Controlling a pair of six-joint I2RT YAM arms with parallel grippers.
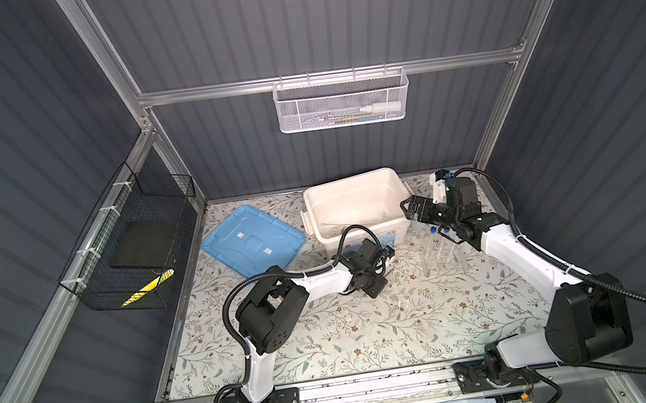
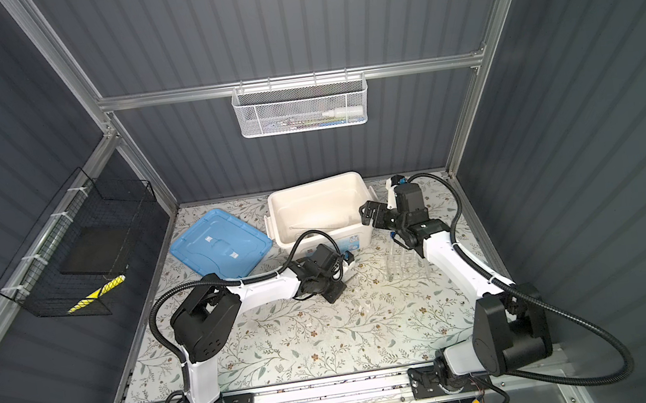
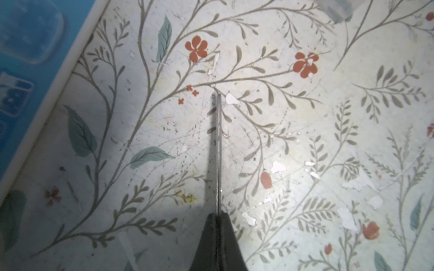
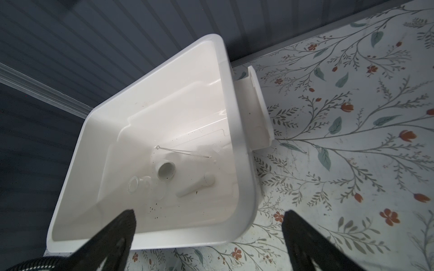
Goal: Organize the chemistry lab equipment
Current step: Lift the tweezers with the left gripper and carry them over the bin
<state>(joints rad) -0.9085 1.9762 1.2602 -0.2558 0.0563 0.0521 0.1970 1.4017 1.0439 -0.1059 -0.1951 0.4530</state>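
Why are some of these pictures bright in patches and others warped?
Left wrist view: a bright pool lights the table around the tweezers, with shadow beyond. Right wrist view: the white box is glossy, the open right hand blurry. Both top views: the wide lens splays the frame rails.

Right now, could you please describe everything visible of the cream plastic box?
The cream box is glossy plastic with rounded corners, a latch flap on each short side and a blue label in front. It stands upright and open at the table's back, blue lid off beside it. Inside lie a white mortar, pestle, clear glass dish and thin wire brush. The open right hand hangs over its right edge.
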